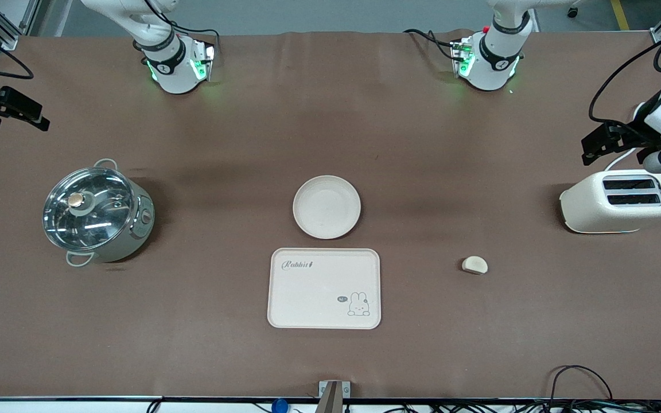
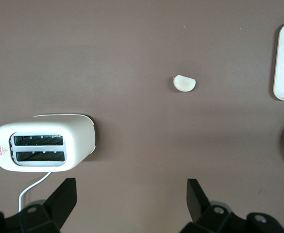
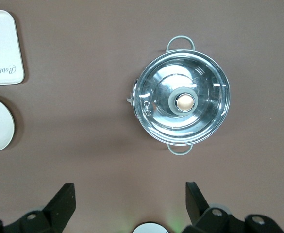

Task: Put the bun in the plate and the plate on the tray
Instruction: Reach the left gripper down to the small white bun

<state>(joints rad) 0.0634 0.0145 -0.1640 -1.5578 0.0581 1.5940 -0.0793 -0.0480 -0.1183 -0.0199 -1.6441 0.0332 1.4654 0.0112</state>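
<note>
My left claw hangs spread wide over the brown desk, its two black fingers far apart at the lower edge of the left wrist view, holding nothing. The small pale cream half-moon bun lies on the desk well clear of that claw, in the upper middle of that view, with bare brown cloth between them. In the front view the bun sits right of centre, toward the left arm's end of the desk.

The cream two-slot toaster stands in the lower left of the left wrist view, just beside my left claw's finger.

My right claw is also spread open and empty, waiting over the desk close to the shiny steel pot with its glass lid, which fills the centre of the right wrist view.

The round cream-white plate rests at the middle of the front view. The cream rectangular tray with the Rabbit script lies just below it, nearer the front camera, a narrow gap between them. Both are bare.
</note>
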